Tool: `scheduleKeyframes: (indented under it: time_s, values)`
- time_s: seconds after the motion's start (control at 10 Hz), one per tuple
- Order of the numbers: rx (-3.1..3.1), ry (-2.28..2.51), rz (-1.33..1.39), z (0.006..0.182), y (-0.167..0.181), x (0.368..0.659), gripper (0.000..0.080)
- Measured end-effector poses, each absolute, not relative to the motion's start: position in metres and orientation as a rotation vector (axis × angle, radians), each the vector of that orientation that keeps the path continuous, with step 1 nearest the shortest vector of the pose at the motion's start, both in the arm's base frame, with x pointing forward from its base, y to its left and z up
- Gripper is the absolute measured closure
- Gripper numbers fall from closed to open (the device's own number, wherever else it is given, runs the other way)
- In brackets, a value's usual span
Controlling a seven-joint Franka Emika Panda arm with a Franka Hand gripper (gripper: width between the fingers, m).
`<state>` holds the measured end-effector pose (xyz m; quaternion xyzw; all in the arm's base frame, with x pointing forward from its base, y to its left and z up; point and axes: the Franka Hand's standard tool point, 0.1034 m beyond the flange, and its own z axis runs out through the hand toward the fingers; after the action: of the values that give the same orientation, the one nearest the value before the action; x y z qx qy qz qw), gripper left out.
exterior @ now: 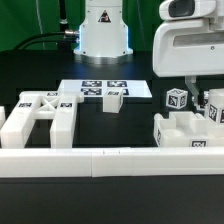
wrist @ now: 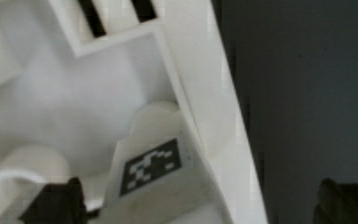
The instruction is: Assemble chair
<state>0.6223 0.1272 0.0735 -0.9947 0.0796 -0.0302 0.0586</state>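
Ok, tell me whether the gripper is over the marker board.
No, the gripper hangs over chair parts at the exterior view's right.

The chair lies in loose white plastic parts. A ladder-like frame lies flat at the exterior view's left. A small tagged block sits mid-scene. A chunky notched slab lies at the right, with seemingly two tagged posts upright just behind.

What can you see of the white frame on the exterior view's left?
The frame is a chunky, white, plastic-looking part: thick bars joined by crosspieces with open slots between, and black-and-white tags on its far end. It lies flat on the black table, at the exterior view's left. Its near end reaches the rail; contact can't be judged. Nothing else touches it.
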Motion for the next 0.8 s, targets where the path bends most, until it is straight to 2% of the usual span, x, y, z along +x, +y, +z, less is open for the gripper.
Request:
scheduleKeyframes:
  time_s: [0.5,0.8]
  values:
    - [-3.041,-0.149,-0.135,0.0713,0.117,0.6239,0.0151]
    - [-3.04,-0.129,-0.135,0.0715,0.1176,0.624,0.0515]
